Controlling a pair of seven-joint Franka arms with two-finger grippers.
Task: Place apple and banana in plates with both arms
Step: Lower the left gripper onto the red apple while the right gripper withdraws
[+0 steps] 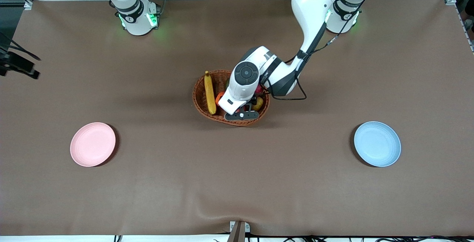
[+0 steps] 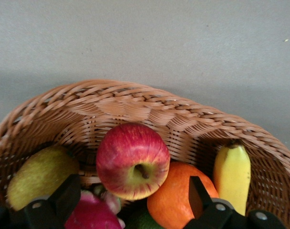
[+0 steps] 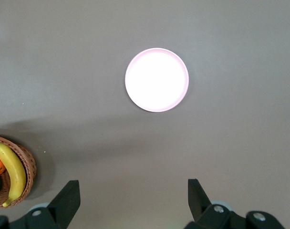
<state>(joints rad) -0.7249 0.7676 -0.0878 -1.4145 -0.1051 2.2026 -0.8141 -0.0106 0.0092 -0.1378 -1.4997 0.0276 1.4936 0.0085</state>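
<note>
The red apple (image 2: pixel 133 160) with yellowish patches lies in the wicker basket (image 1: pixel 202 103) at the table's middle, on top of other fruit. My left gripper (image 2: pixel 134 191) hangs open just above it, one finger (image 2: pixel 64 198) by a pear and the other over an orange fruit, and it holds nothing. The left hand (image 1: pixel 242 86) hides the apple in the front view. The yellow banana (image 1: pixel 210 93) leans along the basket's wall toward the right arm's end. The pink plate (image 1: pixel 93 144) and the blue plate (image 1: pixel 377 143) sit bare, nearer the front camera. My right gripper (image 3: pixel 134 191) waits open, high over the table, with the pink plate (image 3: pixel 157 79) below it.
The basket also holds an orange fruit (image 2: pixel 176 200), a yellow-green pear (image 2: pixel 40 174) and a pink dragon fruit (image 2: pixel 90 214). My black right gripper juts in at the table's edge at the right arm's end. Brown cloth covers the table.
</note>
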